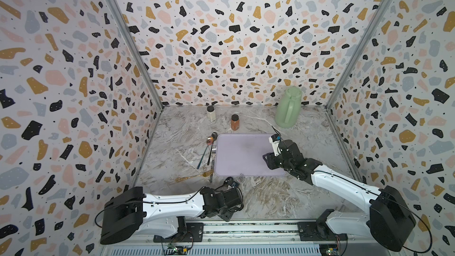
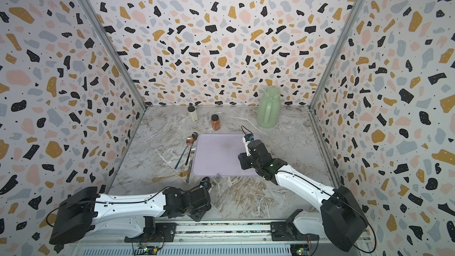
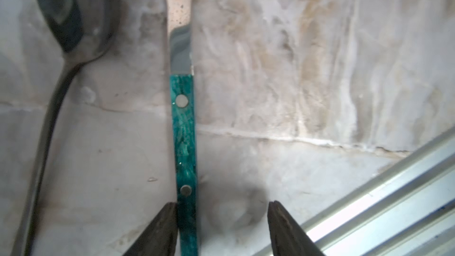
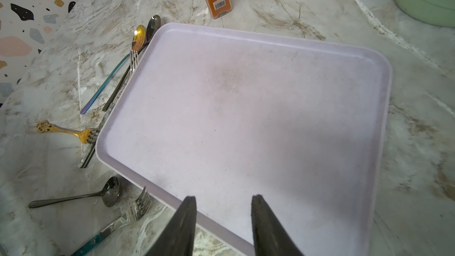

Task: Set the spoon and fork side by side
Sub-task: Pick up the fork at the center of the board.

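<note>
The left hand (image 3: 221, 204) sits low over the worktop (image 3: 307, 82), spread and pinching nothing. One finger (image 3: 160, 232) touches the teal handle of the fork (image 3: 184, 131), and the other stands apart on the handle's opposite side. The fork lies flat, off-centre in the gap. If the hand closes, it may shove the thin handle sideways and swing the tines instead of catching it. If it lifts away, the touching finger could drag the fork askew. Just outside that finger lies the spoon (image 3: 61, 20), its stem running roughly alongside the fork, so a small sideways drift would knock it and spoil the pairing. Ahead of the hand the tines end near the tray (image 4: 246, 119), which could snag them. The right hand (image 4: 224, 198), spread and empty, hangs over that tray, well apart
</note>
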Action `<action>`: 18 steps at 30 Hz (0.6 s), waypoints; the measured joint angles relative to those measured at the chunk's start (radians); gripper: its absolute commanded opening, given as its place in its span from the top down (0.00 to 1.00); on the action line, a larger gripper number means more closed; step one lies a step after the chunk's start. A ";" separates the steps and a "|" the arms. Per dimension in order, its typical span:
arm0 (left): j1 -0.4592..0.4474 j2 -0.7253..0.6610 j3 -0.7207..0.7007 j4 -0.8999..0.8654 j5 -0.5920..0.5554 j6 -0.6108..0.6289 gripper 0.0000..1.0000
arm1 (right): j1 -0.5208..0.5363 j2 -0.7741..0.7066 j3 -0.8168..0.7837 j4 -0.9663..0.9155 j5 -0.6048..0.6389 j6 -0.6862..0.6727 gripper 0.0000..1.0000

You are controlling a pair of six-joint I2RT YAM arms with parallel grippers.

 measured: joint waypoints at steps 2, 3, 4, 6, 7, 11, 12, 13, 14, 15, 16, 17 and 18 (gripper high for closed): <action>-0.028 0.009 0.022 0.004 -0.004 -0.002 0.41 | -0.004 0.000 0.000 0.009 -0.004 0.002 0.58; -0.038 0.010 0.030 0.006 -0.007 -0.003 0.41 | -0.005 0.000 0.000 0.013 -0.008 0.003 0.59; -0.045 0.009 0.037 0.007 -0.013 -0.003 0.41 | -0.007 0.000 0.000 0.016 -0.012 0.005 0.59; -0.047 -0.002 0.039 0.007 -0.031 -0.003 0.41 | -0.010 0.000 0.000 0.023 -0.016 0.006 0.59; -0.047 -0.009 0.039 0.001 -0.044 -0.004 0.41 | -0.010 0.000 0.000 0.024 -0.017 0.006 0.59; -0.041 -0.023 0.039 -0.023 -0.101 -0.010 0.45 | -0.011 0.000 0.000 0.028 -0.019 0.008 0.59; -0.036 -0.022 0.039 -0.026 -0.108 -0.010 0.47 | -0.012 0.000 0.000 0.029 -0.020 0.009 0.59; -0.031 -0.021 0.039 -0.029 -0.113 -0.010 0.50 | -0.013 0.000 0.000 0.029 -0.020 0.009 0.59; -0.024 -0.019 0.039 -0.029 -0.117 -0.010 0.53 | -0.013 0.000 -0.001 0.029 -0.020 0.010 0.59; -0.016 -0.014 0.039 -0.027 -0.122 -0.008 0.57 | -0.014 0.000 -0.001 0.029 -0.020 0.010 0.59; -0.010 -0.007 0.039 -0.026 -0.126 -0.006 0.60 | -0.015 0.000 -0.001 0.029 -0.019 0.013 0.59; -0.005 0.004 0.039 -0.025 -0.128 -0.001 0.62 | -0.016 0.000 -0.001 0.029 -0.019 0.015 0.60; 0.000 0.017 0.039 -0.024 -0.129 0.002 0.65 | -0.018 0.000 -0.001 0.029 -0.019 0.016 0.60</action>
